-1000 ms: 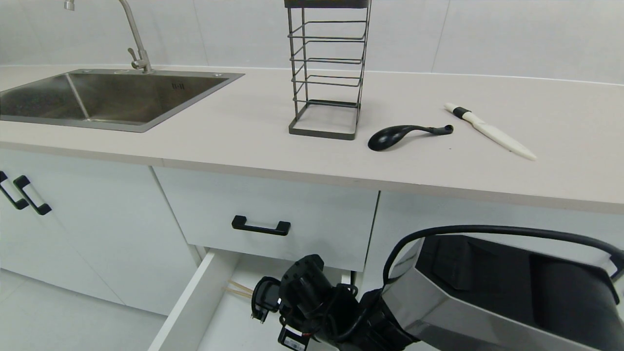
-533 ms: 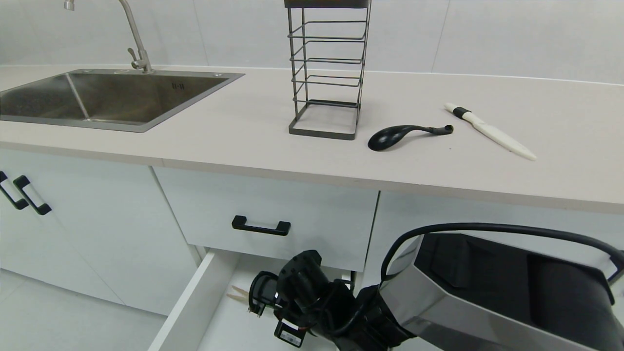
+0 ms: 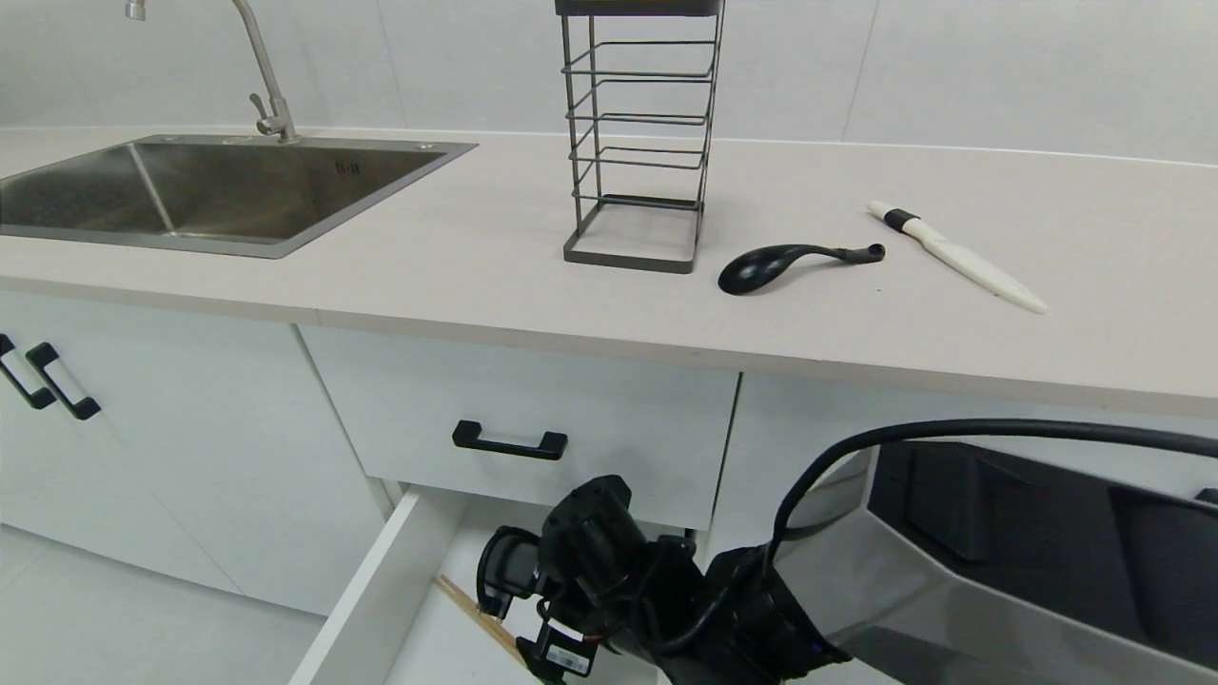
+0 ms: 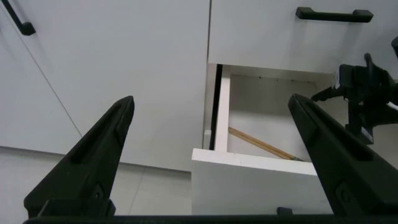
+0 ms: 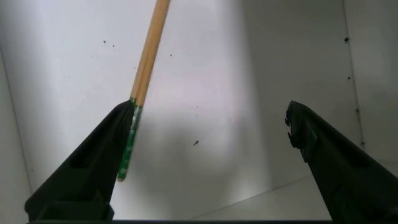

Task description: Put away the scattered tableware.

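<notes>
Head: right gripper (image 3: 509,618) low in the open drawer (image 3: 366,595), chopsticks (image 3: 476,614) lying on its floor; one spoon (image 3: 761,266) and one knife (image 3: 961,257) up on the counter (image 3: 457,276), right side, likely nearer the right arm; spoon's handle runs rightward | Left wrist: left gripper (image 4: 210,99) spread wide, empty, facing the drawer | Right wrist: jaws wide, empty; seemingly one chopstick pair, just beside one finger.

An angular silver-grey shell clads the right arm (image 3: 856,599), with a thick black cable (image 3: 999,425), wire-tangled wrist (image 3: 609,552) and black right gripper (image 5: 209,106).
</notes>
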You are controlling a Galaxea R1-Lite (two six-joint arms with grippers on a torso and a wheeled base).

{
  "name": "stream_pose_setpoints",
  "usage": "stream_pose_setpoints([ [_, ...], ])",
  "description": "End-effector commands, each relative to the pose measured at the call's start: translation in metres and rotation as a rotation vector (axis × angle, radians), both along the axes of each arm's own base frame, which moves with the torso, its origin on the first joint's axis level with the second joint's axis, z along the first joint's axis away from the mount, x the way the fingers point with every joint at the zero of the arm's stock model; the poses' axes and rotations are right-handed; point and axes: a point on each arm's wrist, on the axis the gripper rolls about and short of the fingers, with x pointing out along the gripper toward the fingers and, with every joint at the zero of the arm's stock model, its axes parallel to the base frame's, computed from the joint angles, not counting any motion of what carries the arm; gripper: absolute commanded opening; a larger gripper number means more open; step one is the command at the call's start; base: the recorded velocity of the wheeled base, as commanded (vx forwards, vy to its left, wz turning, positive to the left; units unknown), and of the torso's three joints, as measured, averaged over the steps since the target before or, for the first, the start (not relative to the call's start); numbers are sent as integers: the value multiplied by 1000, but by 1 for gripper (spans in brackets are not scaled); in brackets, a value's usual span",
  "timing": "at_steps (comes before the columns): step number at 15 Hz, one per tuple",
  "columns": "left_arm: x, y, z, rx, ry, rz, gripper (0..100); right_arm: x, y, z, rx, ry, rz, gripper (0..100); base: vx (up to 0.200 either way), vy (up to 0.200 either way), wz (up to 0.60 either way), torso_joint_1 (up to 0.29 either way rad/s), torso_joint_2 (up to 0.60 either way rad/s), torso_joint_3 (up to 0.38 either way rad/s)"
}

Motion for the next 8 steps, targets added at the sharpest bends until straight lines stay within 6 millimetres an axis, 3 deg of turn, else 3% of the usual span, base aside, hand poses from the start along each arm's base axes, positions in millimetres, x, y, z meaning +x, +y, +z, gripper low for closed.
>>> stream_pose_setpoints([
  [1, 0, 0, 0, 0, 1, 0, 100, -16, -1, 32, 50, -29, 29, 100, 0, 0, 0, 0, 0, 0],
  [8, 0, 0, 0, 0, 1, 0, 100, -49, -25, 80, 144, -72, 68, 100, 0, 0, 0, 0, 0, 0],
])
